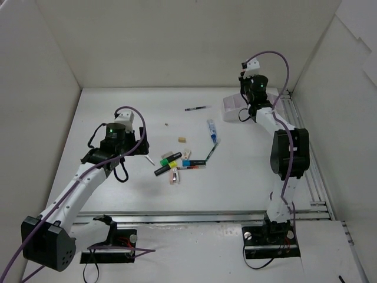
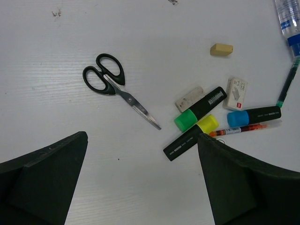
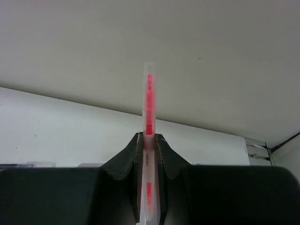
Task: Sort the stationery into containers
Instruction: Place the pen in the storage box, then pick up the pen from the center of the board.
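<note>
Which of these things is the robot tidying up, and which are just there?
For the job: scissors, green marker, yellow marker, blue marker, beige eraser, tube, organiser, pink pen in the right gripper.
Just there: purple cables, rails.

The left gripper (image 2: 143, 137) hung over the white table (image 2: 56, 51) with its two dark fingers (image 2: 44, 180) spread wide, nothing between them. Black-handled scissors (image 2: 112, 86) lay shut, blades pointing toward a cluster of items: a green-capped marker (image 2: 201, 108) just beside a yellow-capped marker (image 2: 187, 139), a white eraser (image 2: 189, 98) touching the green one, a small white box (image 2: 236, 93), a blue-capped marker (image 2: 255, 115) and a thin red-orange pen (image 2: 239, 129) alongside it. A beige eraser (image 2: 221, 49) sat apart. A green pen (image 2: 287, 86) and a blue-tipped tube (image 2: 287, 21) lay at the right edge.
</note>
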